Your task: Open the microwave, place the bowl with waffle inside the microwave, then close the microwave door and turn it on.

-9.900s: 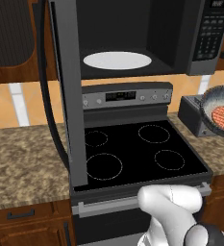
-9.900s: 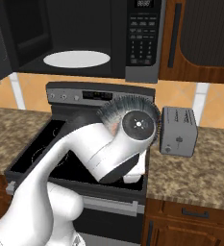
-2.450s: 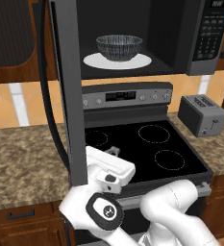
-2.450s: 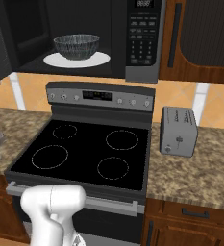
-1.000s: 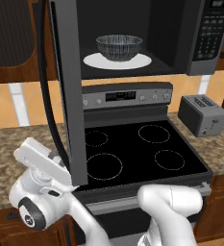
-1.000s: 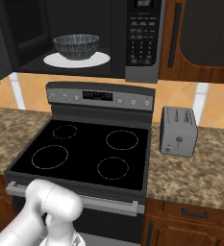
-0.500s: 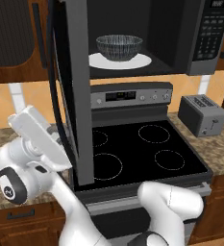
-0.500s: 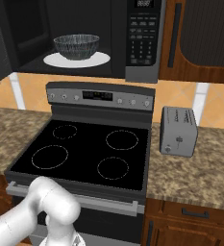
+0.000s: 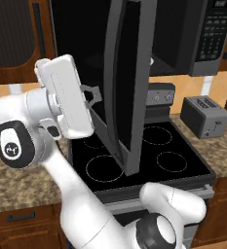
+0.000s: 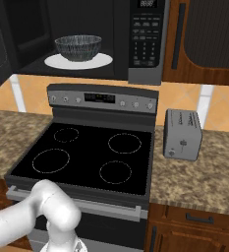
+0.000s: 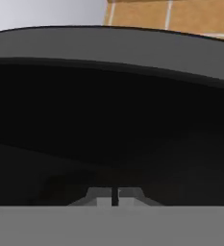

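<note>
Bowl (image 10: 78, 47) in; end effector (image 9: 93, 95) pressed together on door (image 9: 127, 82), closing it. Next: push fully shut, then keypad.

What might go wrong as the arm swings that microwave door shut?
The shut gripper only presses against the outside of the door, so it may slide off and leave the door ajar. A hard push might jolt the bowl on its white plate. The arm might then have to reach far across for the keypad.
</note>
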You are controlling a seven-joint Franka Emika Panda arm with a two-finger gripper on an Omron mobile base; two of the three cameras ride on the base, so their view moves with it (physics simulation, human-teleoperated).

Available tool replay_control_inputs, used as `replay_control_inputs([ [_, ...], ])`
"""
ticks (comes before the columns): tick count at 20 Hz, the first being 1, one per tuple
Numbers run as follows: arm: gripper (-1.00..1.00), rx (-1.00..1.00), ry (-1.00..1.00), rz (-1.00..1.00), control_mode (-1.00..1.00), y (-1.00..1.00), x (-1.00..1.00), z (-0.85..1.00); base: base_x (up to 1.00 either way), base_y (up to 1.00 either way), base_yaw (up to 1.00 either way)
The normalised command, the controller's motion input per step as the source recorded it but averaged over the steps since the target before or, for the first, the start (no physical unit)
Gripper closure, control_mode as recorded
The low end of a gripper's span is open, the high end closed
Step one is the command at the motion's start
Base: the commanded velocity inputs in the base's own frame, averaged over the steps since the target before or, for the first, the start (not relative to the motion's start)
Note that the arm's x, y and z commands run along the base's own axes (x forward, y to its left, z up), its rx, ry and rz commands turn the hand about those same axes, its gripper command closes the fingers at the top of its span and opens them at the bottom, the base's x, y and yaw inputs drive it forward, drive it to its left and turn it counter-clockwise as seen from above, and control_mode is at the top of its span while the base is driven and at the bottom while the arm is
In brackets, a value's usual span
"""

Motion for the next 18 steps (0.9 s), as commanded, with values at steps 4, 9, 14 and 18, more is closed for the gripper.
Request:
replay_control_inputs([
  [4,1.00,0.34,0.19,0.21,-1.00,-1.00,0.04,0.73,0.00,0.00,0.00],
  [9,1.00,0.34,0.08,0.24,-1.00,-1.00,0.45,0.36,0.00,0.00,0.00],
  [14,1.00,0.21,0.00,0.38,-1.00,-0.93,0.99,-0.03,0.00,0.00,0.00],
  [18,1.00,0.14,0.00,0.46,-1.00,-0.74,1.00,-0.03,0.00,0.00,0.00],
])
